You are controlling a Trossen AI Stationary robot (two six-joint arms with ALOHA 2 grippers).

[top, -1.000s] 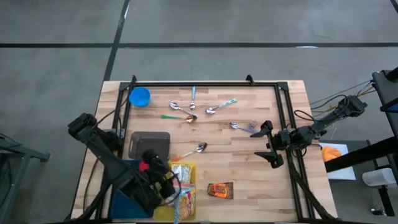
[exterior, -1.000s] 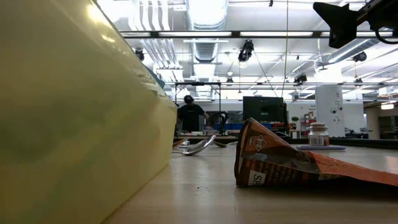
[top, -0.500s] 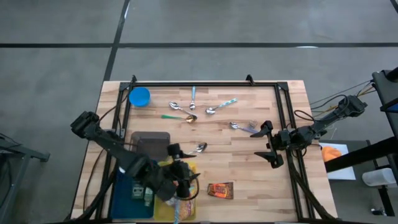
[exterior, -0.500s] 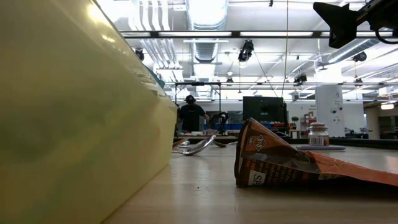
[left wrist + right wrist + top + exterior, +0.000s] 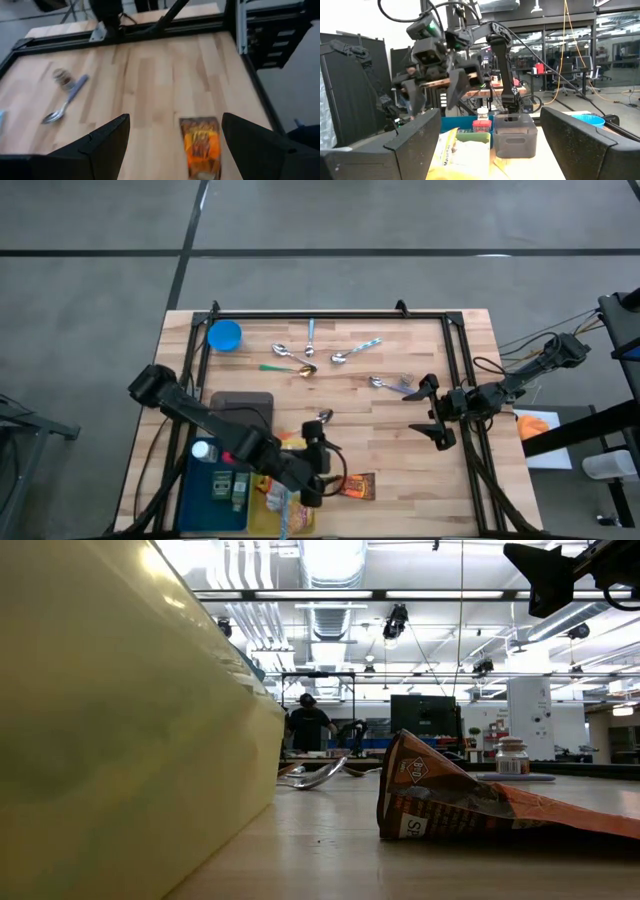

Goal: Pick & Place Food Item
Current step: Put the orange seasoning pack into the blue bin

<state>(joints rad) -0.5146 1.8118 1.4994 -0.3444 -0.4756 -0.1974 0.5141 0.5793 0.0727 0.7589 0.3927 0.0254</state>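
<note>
An orange-brown snack packet [image 5: 355, 485] lies flat on the wooden table near its front edge; it also shows in the low view [image 5: 450, 802] and the left wrist view [image 5: 201, 147]. My left gripper [image 5: 325, 470] hovers just left of the packet, above the table. It is open, with nothing between its fingers [image 5: 175, 120], and the packet lies ahead of them. My right gripper [image 5: 430, 412] waits at the table's right side, raised, open and empty [image 5: 490, 120].
Yellow packets [image 5: 292, 498] and a blue bin [image 5: 200, 498] holding a white-capped bottle [image 5: 203, 450] lie under my left arm. A dark grey box [image 5: 243, 408] stands behind them. Several spoons [image 5: 318, 418] and a blue bowl [image 5: 225, 335] lie farther back. A black rail frame [image 5: 330, 314] borders the table.
My left gripper has swung toward the table's right edge, from over the blue bin and yellow packets to beside the snack packet, rolling its wrist on the way and staying open. The bottle in the bin now shows. The packet has not moved.
</note>
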